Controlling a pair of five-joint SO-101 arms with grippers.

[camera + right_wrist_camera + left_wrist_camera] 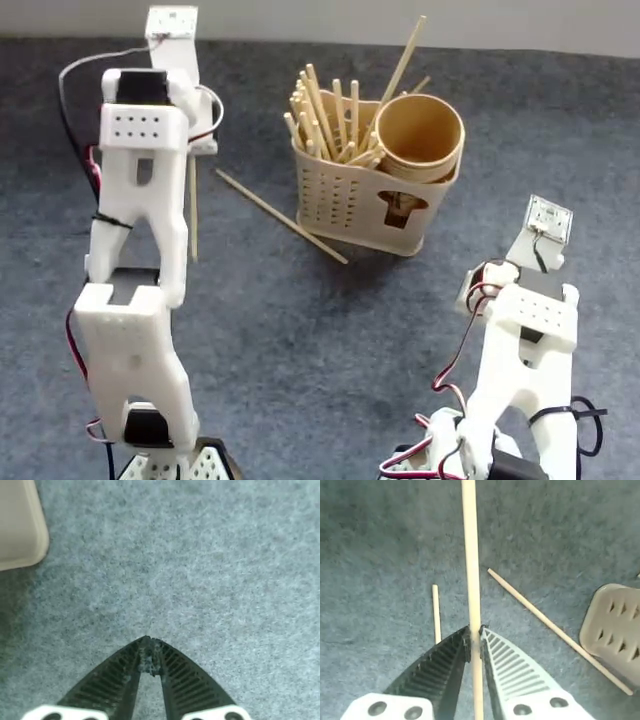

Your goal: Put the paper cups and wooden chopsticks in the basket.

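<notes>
Grey carpet all over the table. Left gripper is clamped tight on one wooden chopstick. Right gripper has its tips pinched together on nothing, over bare carpet near the basket. A loose chopstick lies slanted on the carpet, running up to the basket's base. A second stick lies right by the left gripper. Paper cup and a bunch of chopsticks sit in the basket.
</notes>
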